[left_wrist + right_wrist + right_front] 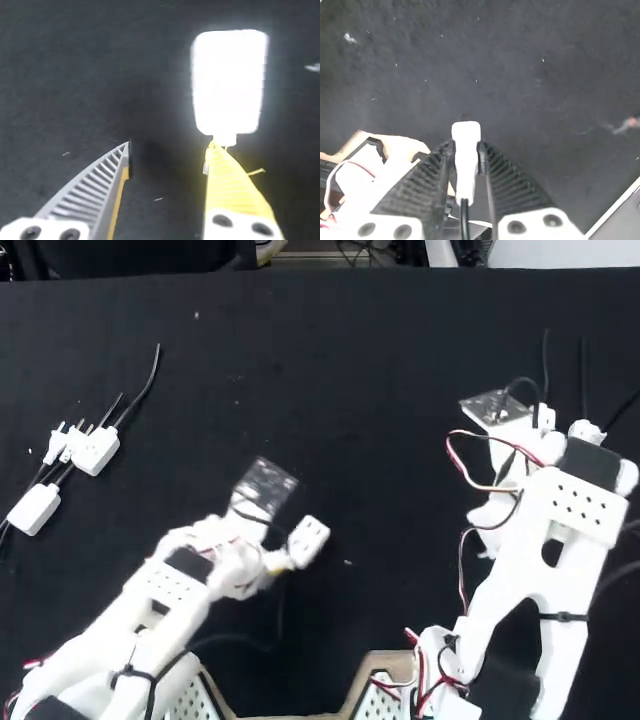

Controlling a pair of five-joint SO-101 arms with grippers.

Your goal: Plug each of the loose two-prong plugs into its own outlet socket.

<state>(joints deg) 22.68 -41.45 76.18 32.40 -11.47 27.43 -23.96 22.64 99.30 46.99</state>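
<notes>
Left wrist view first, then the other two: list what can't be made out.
Left wrist view: glare washes out the white block ahead of the open left tool; no slots readable.
Right wrist view: the plug clamped in the right tool shows no prongs; the tool covers its sides.
High view: white pieces on cords at left, too small to tell plugs from sockets.

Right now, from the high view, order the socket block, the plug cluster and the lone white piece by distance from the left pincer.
1. The socket block: right at the left pincer, mid-table.
2. The plug cluster: far to the left, toward the back.
3. The lone white piece: at the table's left edge, somewhat farther.
</notes>
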